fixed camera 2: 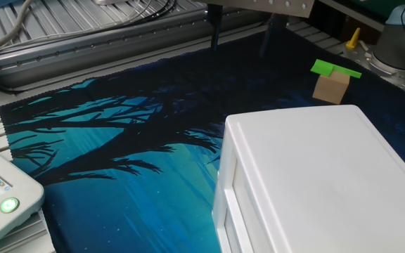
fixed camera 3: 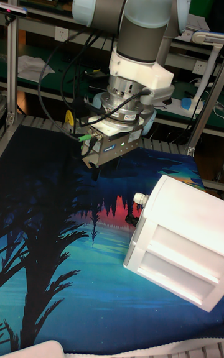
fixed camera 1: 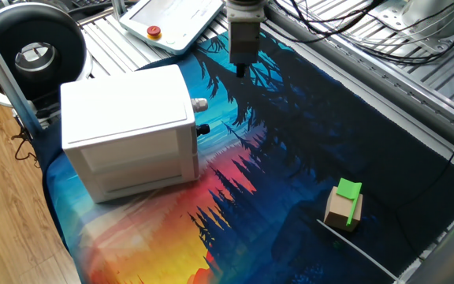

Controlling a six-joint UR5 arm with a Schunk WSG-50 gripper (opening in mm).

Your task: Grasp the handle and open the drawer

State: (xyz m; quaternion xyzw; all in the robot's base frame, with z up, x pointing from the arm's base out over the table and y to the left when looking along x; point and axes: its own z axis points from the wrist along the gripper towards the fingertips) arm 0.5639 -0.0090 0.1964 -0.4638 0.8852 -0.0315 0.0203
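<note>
In one fixed view, a white smooth plastic box cabinet point(fixed camera 1: 128, 130) is standing on a printed cloth point(fixed camera 1: 290, 181) with dark tree shapes on blue and orange. The handle point(fixed camera 1: 200, 103), a small round silvery knob, is sticking out of the drawer point(fixed camera 1: 192, 106) front on the cabinet's side; a small black knob point(fixed camera 1: 203, 128) is sitting just below it. The gripper point(fixed camera 1: 241, 72) is hanging above the cloth, up and to the right of the handle and clearly apart from it. Here I cannot tell how the jaws are standing. A small brown block with a green top point(fixed camera 1: 344, 204) is lying well apart.

In the other fixed view, two thin dark fingers point(fixed camera 2: 214, 31) are pointing down, and the jaws are standing apart with a wide gap. The cabinet top is filling the lower right; the handle is hidden.

In the tall fixed view, the grey arm is holding the gripper point(fixed camera 3: 111, 174) left of the handle point(fixed camera 3: 139, 198), near but not touching.
</note>
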